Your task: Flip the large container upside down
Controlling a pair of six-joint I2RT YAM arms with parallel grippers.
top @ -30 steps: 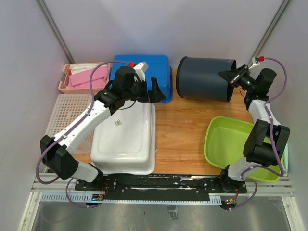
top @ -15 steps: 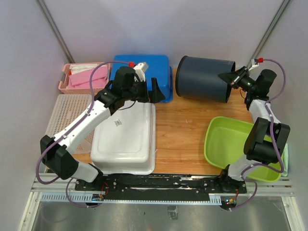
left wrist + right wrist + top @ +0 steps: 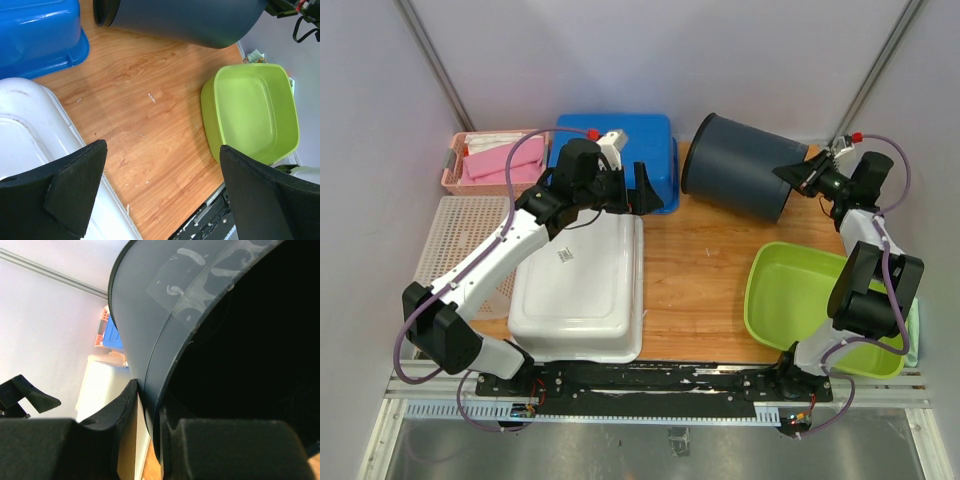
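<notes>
Swung by its rim over the past second, the large container [image 3: 740, 165] now lies at a slant on the far right of the table [image 3: 695, 270]. Its closed base is turned toward the blue bin and its open mouth toward the near right, where a second ago it lay square across the boards. The right gripper [image 3: 150, 405] has shifted with it, while the left arm has not stirred.

The right gripper is opening to let go of the container's rim, one finger [image 3: 122, 405] outside the dark wall and the other inside the mouth, as the right wrist view shows. The left gripper [image 3: 642, 188] hangs with its jaws wide apart above the far corner of the overturned white tub [image 3: 582, 285], touching nothing. The container, on its side, sits just beside the blue bin [image 3: 630, 140] and behind the green basin [image 3: 800, 290], apart from both.

By the look of it, the turn is under way but far from done: the mouth faces sideways, not down. The next move appears to call for letting go of the rim and leaving the container on its side. It should later be set mouth down on the bare stretch between bin and basin. A round wall may roll or slip in a two-finger pinch, so a steady hold would matter.
</notes>
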